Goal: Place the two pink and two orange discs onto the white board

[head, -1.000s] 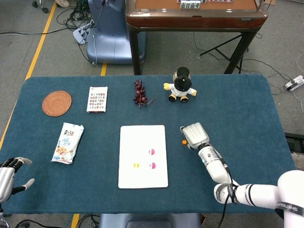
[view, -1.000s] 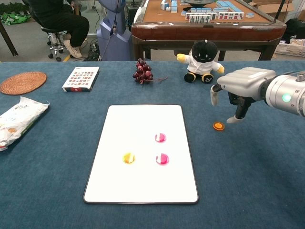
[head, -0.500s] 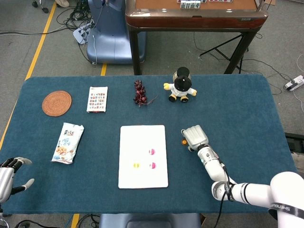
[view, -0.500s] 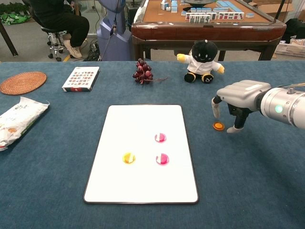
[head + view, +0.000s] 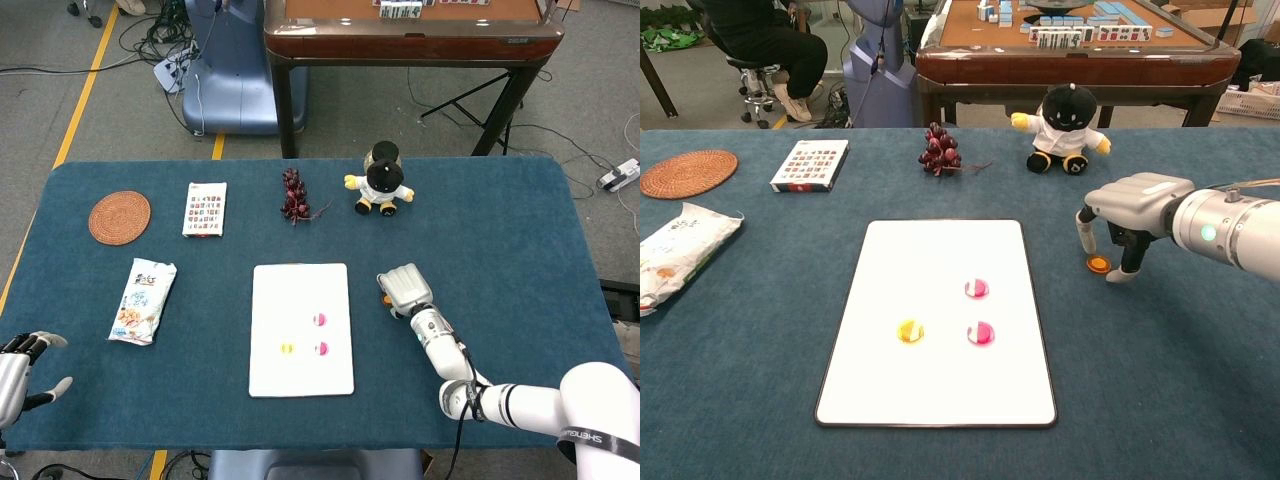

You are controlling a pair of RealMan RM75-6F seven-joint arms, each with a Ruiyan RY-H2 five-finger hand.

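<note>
Change: right hand (image 5: 1118, 232) has sunk lower since a second ago; its fingers (image 5: 1083, 236) now straddle the last orange disc (image 5: 1098, 264).
Discs: two pink discs (image 5: 977, 289) (image 5: 981, 333) and one orange disc (image 5: 910, 330) already lie on the board; the fourth sits on the blue worktop (image 5: 1180, 370), just right of the board's edge.
Right fingers: spread either side of the disc, tips near the cloth, not yet closed on it.
Left hand (image 5: 18, 370): idle at the near-left corner, fingers apart, holding nothing.
Step advice: close thumb and finger slowly on the disc's rim; it is thin and flat, so tips should stay low or it may skid.
Hidden: from above, the right hand covers nearly all of the disc; actual contact cannot be told.
</note>
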